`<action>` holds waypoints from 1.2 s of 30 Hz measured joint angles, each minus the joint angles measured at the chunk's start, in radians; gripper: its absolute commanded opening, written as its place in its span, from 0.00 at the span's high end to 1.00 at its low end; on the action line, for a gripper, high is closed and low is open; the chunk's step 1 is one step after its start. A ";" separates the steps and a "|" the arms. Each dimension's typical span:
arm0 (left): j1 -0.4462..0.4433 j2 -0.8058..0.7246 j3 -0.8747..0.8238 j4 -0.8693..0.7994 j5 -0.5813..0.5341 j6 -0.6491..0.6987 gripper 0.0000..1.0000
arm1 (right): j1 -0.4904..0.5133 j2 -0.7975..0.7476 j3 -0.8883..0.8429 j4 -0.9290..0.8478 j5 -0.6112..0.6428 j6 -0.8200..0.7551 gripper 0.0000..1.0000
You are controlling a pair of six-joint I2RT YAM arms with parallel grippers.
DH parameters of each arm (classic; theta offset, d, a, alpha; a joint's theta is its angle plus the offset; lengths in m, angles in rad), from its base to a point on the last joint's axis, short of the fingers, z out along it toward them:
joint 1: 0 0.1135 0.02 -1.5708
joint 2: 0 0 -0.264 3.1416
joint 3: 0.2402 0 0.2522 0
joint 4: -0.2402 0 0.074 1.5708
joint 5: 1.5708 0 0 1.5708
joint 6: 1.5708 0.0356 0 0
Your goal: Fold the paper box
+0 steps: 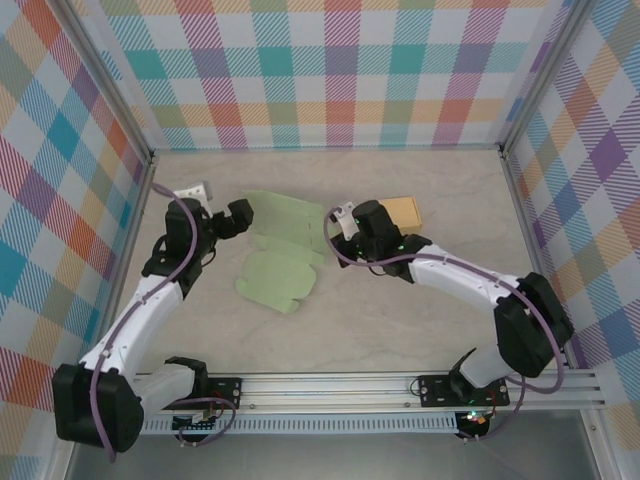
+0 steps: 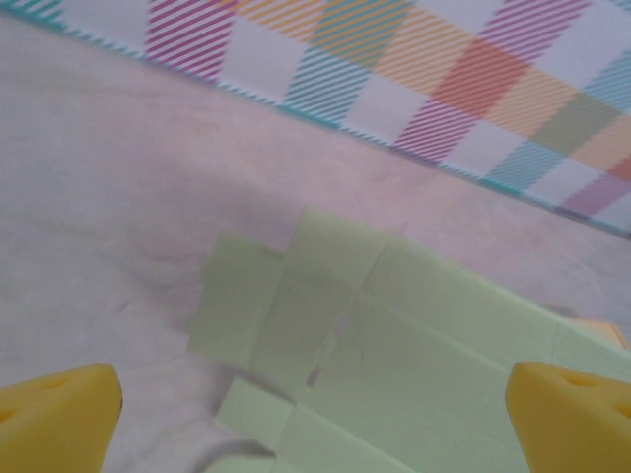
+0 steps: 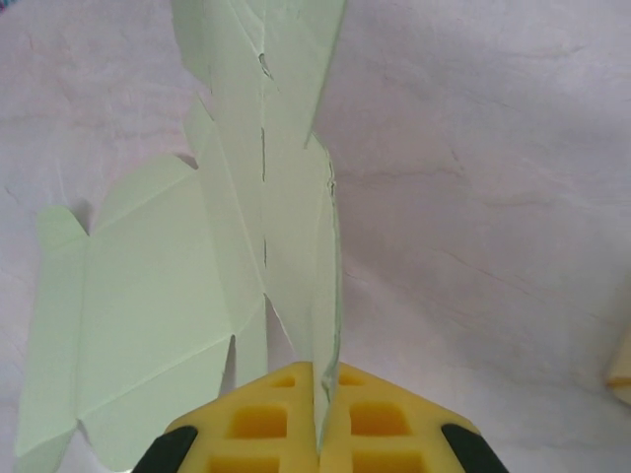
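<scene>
The paper box (image 1: pixel 280 252) is a pale green die-cut sheet lying mostly flat mid-table, with flaps spread out. My right gripper (image 1: pixel 338 232) is at its right edge. In the right wrist view the yellow pads (image 3: pixel 266 424) are pressed together on a flap of the paper box (image 3: pixel 148 315), which stands up on edge between them at my right gripper (image 3: pixel 323 399). My left gripper (image 1: pixel 232 218) hovers at the sheet's upper left corner. In the left wrist view its yellow fingertips (image 2: pixel 54 414) stand wide apart, with the paper box (image 2: pixel 414 335) lying below my left gripper (image 2: pixel 315 424).
A flat brown cardboard piece (image 1: pixel 402 210) lies just behind the right gripper and shows as a tan edge (image 3: pixel 621 370) in the right wrist view. Checked walls enclose the table on three sides. A metal rail (image 1: pixel 330 385) runs along the near edge.
</scene>
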 measured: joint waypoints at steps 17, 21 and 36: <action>0.002 0.514 0.541 -0.255 0.636 0.917 0.18 | -0.109 -0.180 -0.153 -0.021 -0.125 -0.243 1.00; 0.002 0.560 0.580 -0.368 0.704 1.040 0.19 | -0.125 -0.192 -0.161 -0.021 -0.148 -0.247 1.00; 0.002 0.586 0.578 -0.522 0.608 1.224 0.38 | -0.144 -0.198 -0.165 -0.020 -0.196 -0.250 1.00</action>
